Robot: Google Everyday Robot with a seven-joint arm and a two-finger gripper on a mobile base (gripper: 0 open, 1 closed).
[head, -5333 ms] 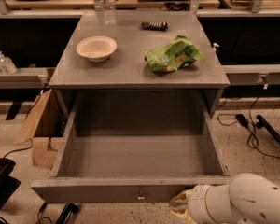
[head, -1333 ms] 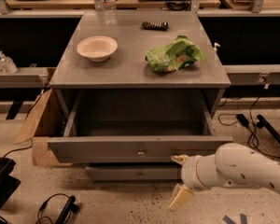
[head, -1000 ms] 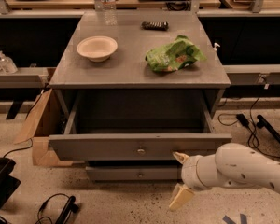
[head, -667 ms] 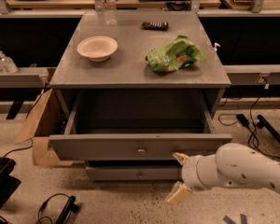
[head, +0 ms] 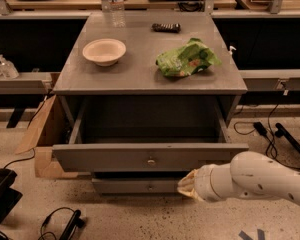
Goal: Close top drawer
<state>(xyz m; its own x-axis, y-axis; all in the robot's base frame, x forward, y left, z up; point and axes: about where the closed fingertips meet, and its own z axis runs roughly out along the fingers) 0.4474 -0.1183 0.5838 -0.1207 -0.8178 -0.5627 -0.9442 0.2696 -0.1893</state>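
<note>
The top drawer (head: pixel 140 156) is a wide gray drawer with one small metal knob (head: pixel 151 161). It stands partly pulled out of the gray cabinet (head: pixel 150 69), and its inside looks empty. My gripper (head: pixel 186 185) is at the end of the white arm (head: pixel 260 179), low at the right. It sits just below the right part of the drawer front, in front of the lower drawer (head: pixel 140 185). Only cream-coloured fingertips show.
On the cabinet top are a cream bowl (head: pixel 104 51), a green chip bag (head: pixel 186 58), a water bottle (head: pixel 115 4) and a dark bar (head: pixel 165 27). A cardboard box (head: pixel 40 134) stands at the left. Cables (head: pixel 270 129) lie on the floor at the right.
Since 5.3 s ago the drawer has slid about halfway in. In the last second the gripper has shifted slightly left below the drawer front.
</note>
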